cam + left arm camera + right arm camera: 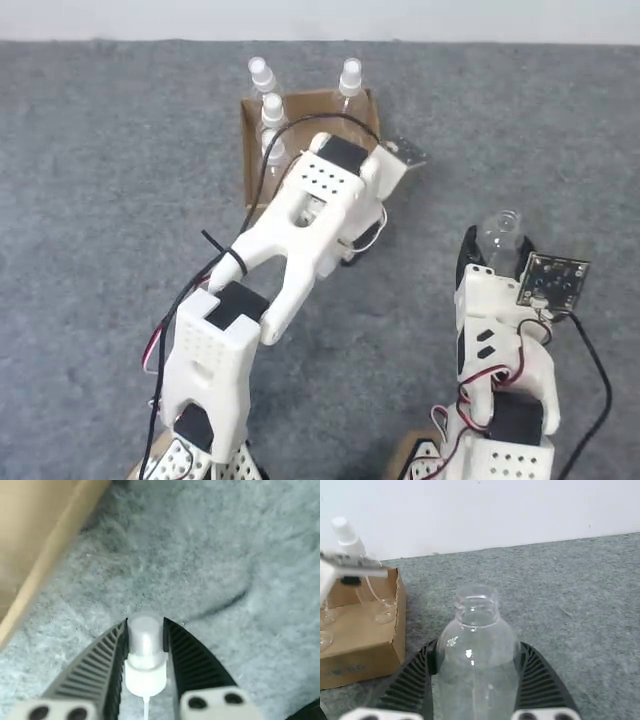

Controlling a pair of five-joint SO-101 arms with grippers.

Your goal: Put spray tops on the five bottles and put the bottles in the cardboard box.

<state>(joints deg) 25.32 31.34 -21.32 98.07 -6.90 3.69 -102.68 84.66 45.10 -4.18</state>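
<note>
My left gripper (145, 630) is shut on a white spray top (145, 652), held just above the grey carpet beside the cardboard box (35, 550). In the high view that arm (320, 200) lies across the box's near right corner. My right gripper (475, 655) is shut on a clear open-necked bottle (476, 645), which has no top. The same bottle (502, 238) stands upright at the right in the high view. Several capped bottles (270, 105) stand in the cardboard box (300, 105) at the back.
Grey carpet (110, 200) covers the table, with open room to the left and at the far right. A white wall (495, 505) runs behind the box. Cables (190, 290) hang along the left arm.
</note>
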